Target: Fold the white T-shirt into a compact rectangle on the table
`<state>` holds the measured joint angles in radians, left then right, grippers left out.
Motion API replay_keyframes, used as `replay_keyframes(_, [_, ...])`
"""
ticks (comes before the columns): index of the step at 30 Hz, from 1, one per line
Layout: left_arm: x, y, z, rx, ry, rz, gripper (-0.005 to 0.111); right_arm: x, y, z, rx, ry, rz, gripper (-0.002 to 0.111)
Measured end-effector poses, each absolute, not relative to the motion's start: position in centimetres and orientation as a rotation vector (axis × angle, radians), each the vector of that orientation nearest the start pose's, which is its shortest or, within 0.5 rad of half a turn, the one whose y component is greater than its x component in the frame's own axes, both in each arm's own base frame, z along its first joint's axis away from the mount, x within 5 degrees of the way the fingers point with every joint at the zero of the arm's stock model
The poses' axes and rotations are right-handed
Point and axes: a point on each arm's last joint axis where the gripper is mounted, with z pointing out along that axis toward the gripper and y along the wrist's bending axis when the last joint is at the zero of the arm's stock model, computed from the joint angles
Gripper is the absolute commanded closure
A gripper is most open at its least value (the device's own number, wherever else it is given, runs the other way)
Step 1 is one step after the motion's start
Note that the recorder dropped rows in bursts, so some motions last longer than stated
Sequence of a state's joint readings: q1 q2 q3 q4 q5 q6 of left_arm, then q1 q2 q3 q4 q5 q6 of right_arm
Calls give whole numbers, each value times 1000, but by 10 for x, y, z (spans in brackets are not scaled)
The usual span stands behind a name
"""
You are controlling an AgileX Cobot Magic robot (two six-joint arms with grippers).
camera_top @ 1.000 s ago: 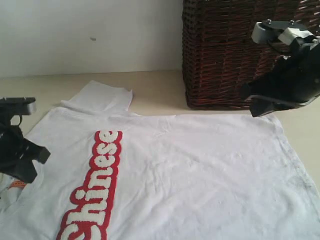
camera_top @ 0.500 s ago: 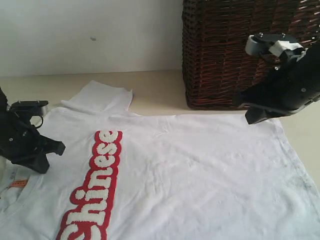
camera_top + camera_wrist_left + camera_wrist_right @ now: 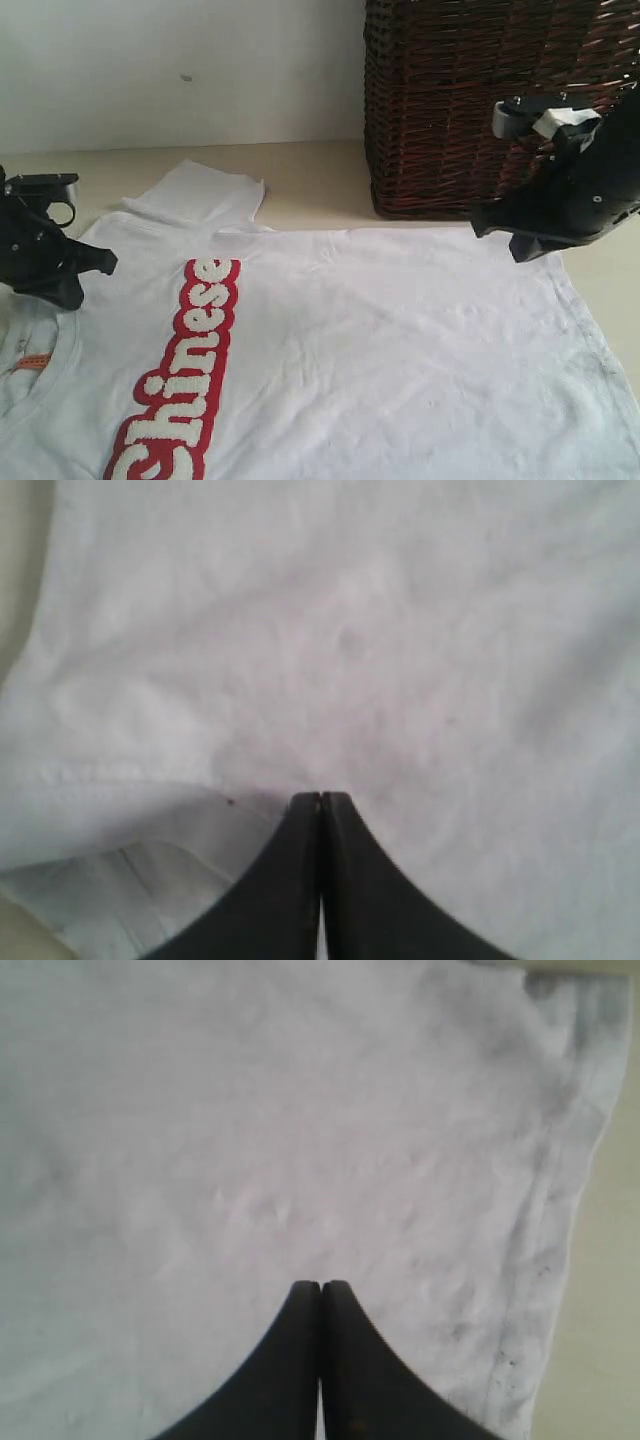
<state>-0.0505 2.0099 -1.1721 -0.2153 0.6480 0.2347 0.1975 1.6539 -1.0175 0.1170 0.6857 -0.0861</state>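
white T-shirt [image 3: 400,340]: spread flat on table [image 3: 310,170]; red lettering [image 3: 190,360] seen only in exterior view
left end effector [image 3: 320,800]: fully closed, gripping nothing; plain only in wrist view
right end effector [image 3: 320,1286]: likewise; over fabric near side hem [image 3: 545,1260]

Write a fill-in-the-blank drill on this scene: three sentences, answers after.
The letters on the white T-shirt sit on a ____ band.
The left gripper and the right gripper both have their jaws ____.
The basket on the table is woven of dark brown ____.
Missing words: red; shut; wicker.
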Motion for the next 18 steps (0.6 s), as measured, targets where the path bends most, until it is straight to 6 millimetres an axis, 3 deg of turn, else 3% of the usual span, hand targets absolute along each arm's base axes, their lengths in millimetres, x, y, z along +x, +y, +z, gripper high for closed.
replay_keyframes(3, [371,-32,123,205,2946,-214,107,315,66,180,-239,2871,86,108])
replay_keyframes(6, [365,-34,122,321,2994,-246,107,315,65,171,-254,2918,68,108])
replay_keyframes(9, [359,-35,127,437,3026,-269,107,314,65,177,-332,2954,56,108])
replay_keyframes(14, [351,-43,164,702,2915,-245,107,304,63,198,-513,3001,38,108])
replay_keyframes(18, [329,-57,197,1154,2833,-129,106,303,65,209,-515,2956,72,108])
